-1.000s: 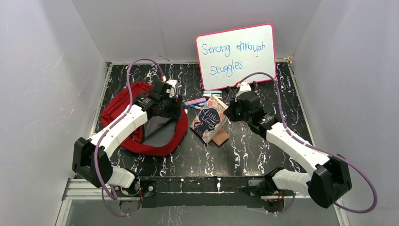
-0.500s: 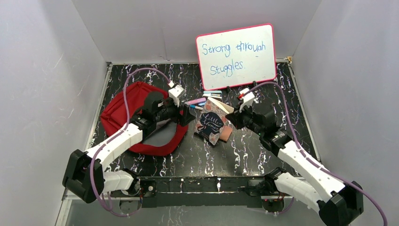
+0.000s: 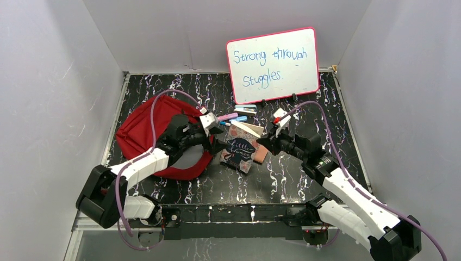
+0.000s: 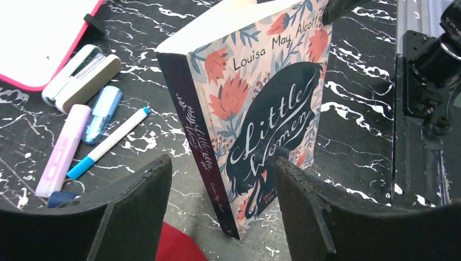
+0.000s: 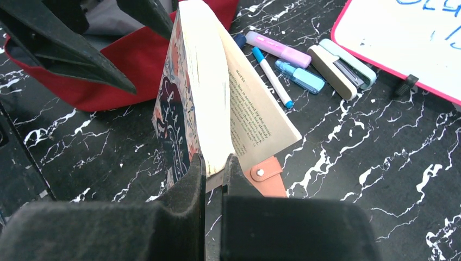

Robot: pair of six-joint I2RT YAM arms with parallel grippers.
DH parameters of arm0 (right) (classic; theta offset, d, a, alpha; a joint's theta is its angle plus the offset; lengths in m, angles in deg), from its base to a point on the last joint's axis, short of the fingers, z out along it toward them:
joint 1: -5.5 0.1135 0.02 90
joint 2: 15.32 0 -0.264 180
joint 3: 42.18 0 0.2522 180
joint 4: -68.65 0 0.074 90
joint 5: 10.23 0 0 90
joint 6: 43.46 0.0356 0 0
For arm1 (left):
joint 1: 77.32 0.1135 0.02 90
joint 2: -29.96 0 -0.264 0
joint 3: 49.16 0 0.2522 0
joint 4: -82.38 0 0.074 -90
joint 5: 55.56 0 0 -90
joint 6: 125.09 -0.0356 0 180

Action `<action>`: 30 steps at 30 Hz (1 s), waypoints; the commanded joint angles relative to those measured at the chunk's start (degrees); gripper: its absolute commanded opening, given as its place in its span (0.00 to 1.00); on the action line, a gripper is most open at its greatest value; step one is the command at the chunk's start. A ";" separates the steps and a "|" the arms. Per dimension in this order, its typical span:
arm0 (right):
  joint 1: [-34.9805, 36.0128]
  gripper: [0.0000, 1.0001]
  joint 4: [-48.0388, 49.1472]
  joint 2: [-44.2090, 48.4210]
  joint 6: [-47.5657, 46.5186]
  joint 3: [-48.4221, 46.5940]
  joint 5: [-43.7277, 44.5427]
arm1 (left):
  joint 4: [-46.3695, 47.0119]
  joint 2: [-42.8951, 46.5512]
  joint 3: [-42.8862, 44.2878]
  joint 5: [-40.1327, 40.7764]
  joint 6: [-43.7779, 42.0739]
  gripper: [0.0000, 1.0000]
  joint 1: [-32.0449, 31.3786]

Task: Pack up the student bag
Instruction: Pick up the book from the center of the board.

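Observation:
The student bag (image 3: 142, 130), red with its grey lining showing, lies open at the left of the table. A paperback, "Little Women" (image 4: 261, 109), stands on edge just to its right. My right gripper (image 5: 213, 167) is shut on the book's (image 5: 198, 98) page edge and holds it upright. My left gripper (image 4: 223, 187) is open in front of the spine, its fingers (image 4: 136, 209) either side of the book's lower corner without touching it. In the top view the left gripper (image 3: 218, 144) and right gripper (image 3: 263, 142) flank the book (image 3: 239, 150). A strip of the bag (image 4: 176, 247) shows below the left fingers.
A salmon-pink wallet (image 5: 269, 182) lies under the book's far side. Behind it lie a pink highlighter (image 4: 60, 149), a blue highlighter (image 4: 103, 111), a white pen (image 4: 108, 142) and a stapler (image 4: 81, 79). A whiteboard (image 3: 273, 64) leans on the back wall.
The left gripper has come off the bag and moved right to the book. The right gripper has shifted left and kept the book up on edge.

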 commanded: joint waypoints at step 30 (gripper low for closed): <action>-0.19 0.19 7.25 8.05 -3.85 1.21 -3.82 | -1.17 -10.29 6.88 -28.42 -4.26 0.00 0.29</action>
